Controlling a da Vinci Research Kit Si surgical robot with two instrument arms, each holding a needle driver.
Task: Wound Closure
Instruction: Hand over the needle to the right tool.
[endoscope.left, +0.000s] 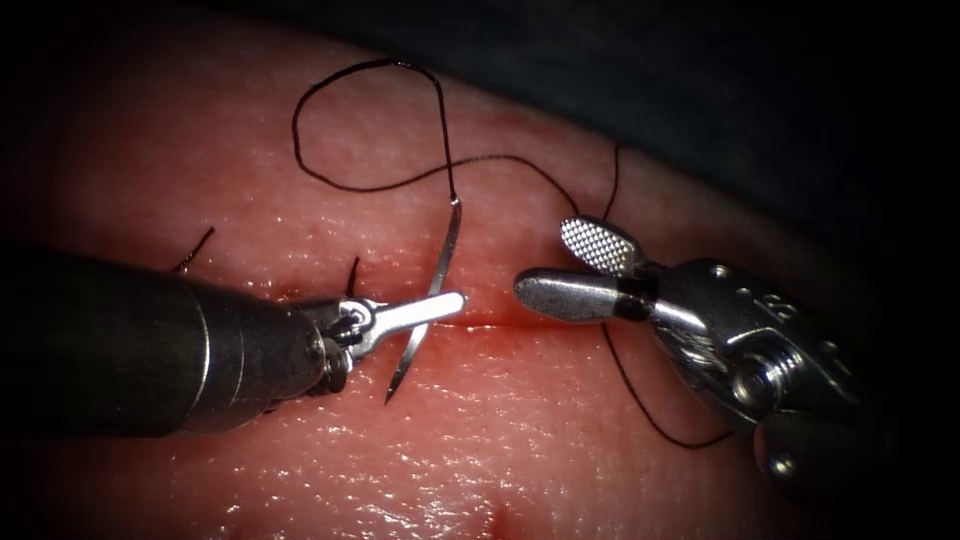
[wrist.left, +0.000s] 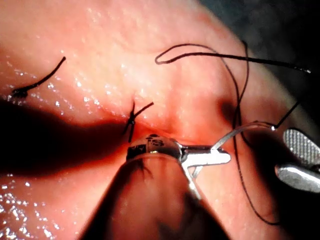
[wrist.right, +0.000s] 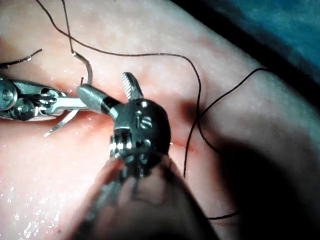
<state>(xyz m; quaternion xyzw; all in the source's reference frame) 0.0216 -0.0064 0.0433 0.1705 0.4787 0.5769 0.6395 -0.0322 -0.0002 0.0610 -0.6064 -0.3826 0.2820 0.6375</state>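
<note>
Place: surgical practice bench.
Evidence: pale tissue (endoscope.left: 600, 470) slab with a cut (endoscope.left: 490, 322), curved needle (endoscope.left: 428, 300), black thread (endoscope.left: 370, 185), dark cloth (endoscope.left: 750, 90) upper right.

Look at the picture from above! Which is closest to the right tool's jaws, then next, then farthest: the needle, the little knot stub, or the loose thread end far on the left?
From the right tool's open jaws:
1. The needle, held mid-curve in the left tool's jaws, above the cut, not in the tissue.
2. The knot stub, further left along the cut.
3. The loose thread end, farthest left on the tissue.
</note>
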